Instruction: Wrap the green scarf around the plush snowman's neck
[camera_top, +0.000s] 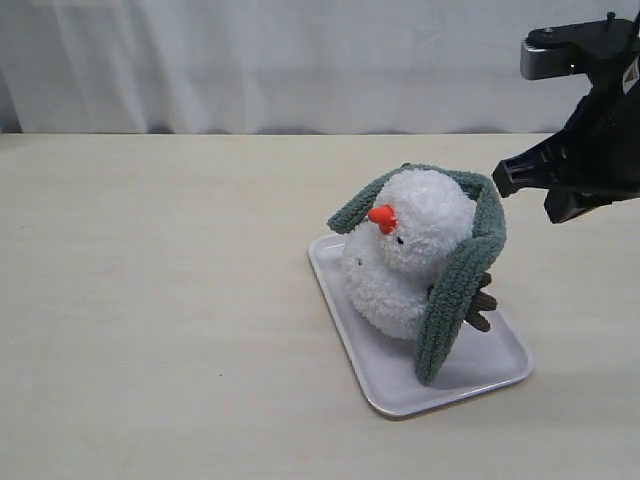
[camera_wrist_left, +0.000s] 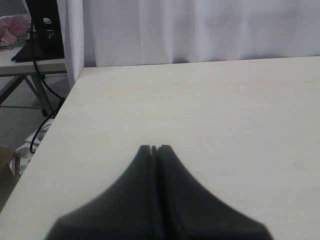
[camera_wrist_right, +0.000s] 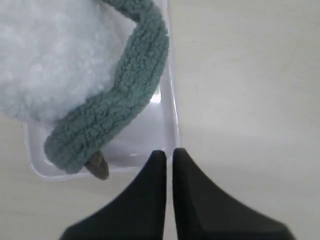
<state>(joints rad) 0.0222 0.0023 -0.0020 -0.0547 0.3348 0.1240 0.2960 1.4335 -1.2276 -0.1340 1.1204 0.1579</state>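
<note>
Nearest, the white tray (camera_top: 400, 395) carries the plush snowman (camera_top: 420, 230), which sits tilted. The green scarf (camera_top: 455, 300) hangs on the snowman. Its long end drops down the snowman's side past the brown twig arm (camera_top: 484, 306) onto the tray, the band runs round behind the head, and the short end pokes out beside the orange nose (camera_top: 382, 217). I judge that it rides above the snowman's neck (camera_top: 356, 246), with the front left uncrossed. Up beside the snowman's head, on the long-end side, the right gripper (camera_top: 498, 180) hovers with its jaws clenched on nothing, apart from the scarf. The left gripper (camera_wrist_left: 154, 148), jaws pressed together and empty, sits over bare table (camera_top: 150, 300) with the snowman out of its view. Open table surrounds the snowman back to the curtain (camera_top: 300, 60).
</note>
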